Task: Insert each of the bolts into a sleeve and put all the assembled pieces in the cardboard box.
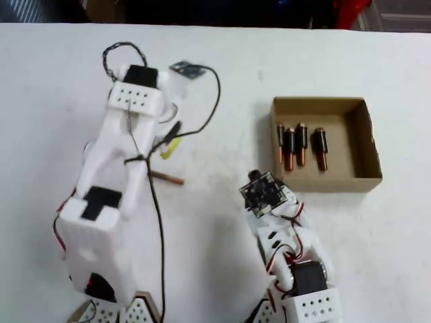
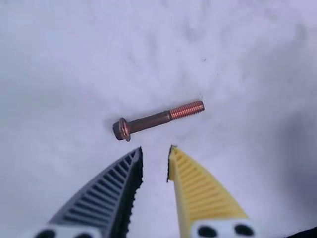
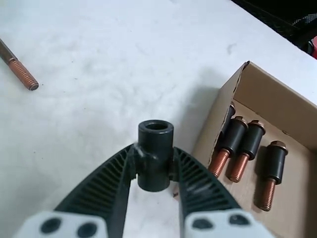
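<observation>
My left gripper point(image 2: 154, 148), one grey finger and one yellow, hovers narrowly parted just beside a bare copper-coloured threaded bolt point(image 2: 158, 119) lying flat on the white table point(image 2: 59, 59). My right gripper point(image 3: 153, 148) clamps a short black cylindrical sleeve point(image 3: 156, 134) near the open brown cardboard box point(image 3: 277, 101), which holds what look like four sleeved bolts point(image 3: 247, 141).

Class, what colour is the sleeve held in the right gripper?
The sleeve is black, best seen in the right wrist view.
</observation>
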